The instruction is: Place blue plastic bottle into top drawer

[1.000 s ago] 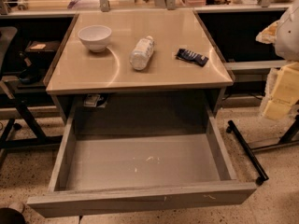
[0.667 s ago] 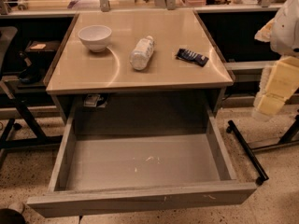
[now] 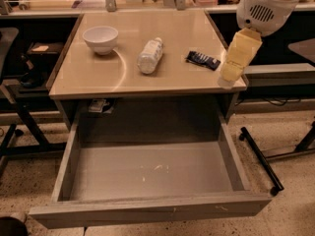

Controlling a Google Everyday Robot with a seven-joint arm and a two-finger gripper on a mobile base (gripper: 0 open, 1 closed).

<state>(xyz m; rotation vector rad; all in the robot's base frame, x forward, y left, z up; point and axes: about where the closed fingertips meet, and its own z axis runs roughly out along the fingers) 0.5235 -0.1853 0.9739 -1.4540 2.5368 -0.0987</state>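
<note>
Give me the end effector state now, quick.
End effector: open or closed cannot be told; it is at the right front edge of the desk, apart from the blue plastic bottle lying there.

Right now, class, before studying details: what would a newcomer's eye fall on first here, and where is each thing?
The top drawer, pulled wide open below the desk, fills the foreground. On the desk the blue plastic bottle lies on its side between a white bowl on the left and a dark packet on the right. The pale gripper hangs at the desk's front right corner.
</note>
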